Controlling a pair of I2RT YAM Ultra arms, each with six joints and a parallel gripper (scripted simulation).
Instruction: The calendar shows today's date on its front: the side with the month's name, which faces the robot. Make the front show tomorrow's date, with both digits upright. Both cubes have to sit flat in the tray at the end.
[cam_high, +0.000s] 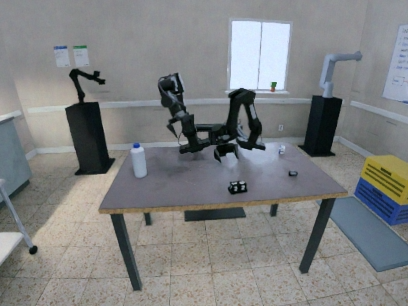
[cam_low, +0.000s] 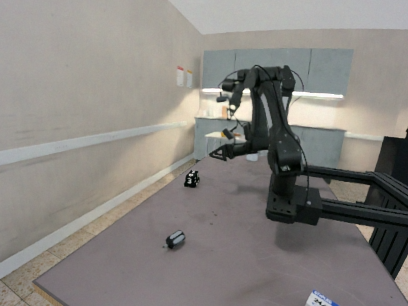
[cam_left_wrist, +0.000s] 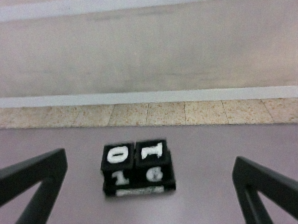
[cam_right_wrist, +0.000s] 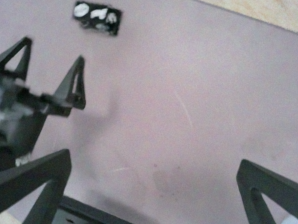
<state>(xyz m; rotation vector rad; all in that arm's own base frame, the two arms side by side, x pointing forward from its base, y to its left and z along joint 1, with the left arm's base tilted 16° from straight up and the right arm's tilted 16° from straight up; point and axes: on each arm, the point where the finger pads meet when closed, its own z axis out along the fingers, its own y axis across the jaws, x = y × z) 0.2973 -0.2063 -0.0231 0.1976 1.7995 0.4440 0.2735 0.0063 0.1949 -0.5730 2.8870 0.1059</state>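
Cubes (cam_high: 238, 185) (cam_low: 192, 176) (cam_left_wrist: 118, 156) (cam_right_wrist: 99, 13) sit at twelve o'clock from the spread left gripper (cam_high: 227, 158) (cam_low: 216, 154) (cam_left_wrist: 149, 161) (cam_right_wrist: 58, 44), probably light, hard and slippery, best pinched on flat sides; the right gripper's (cam_high: 171, 126) (cam_low: 225, 116) (cam_right_wrist: 155, 157) fingers are wide too.

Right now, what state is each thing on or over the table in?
left gripper: open, empty
right gripper: open, empty
calendar cubes: side by side, flat in the tray, front reading 16, both digits upright
bottle: upright, capped
small dark object: lying on the table, kind unclear
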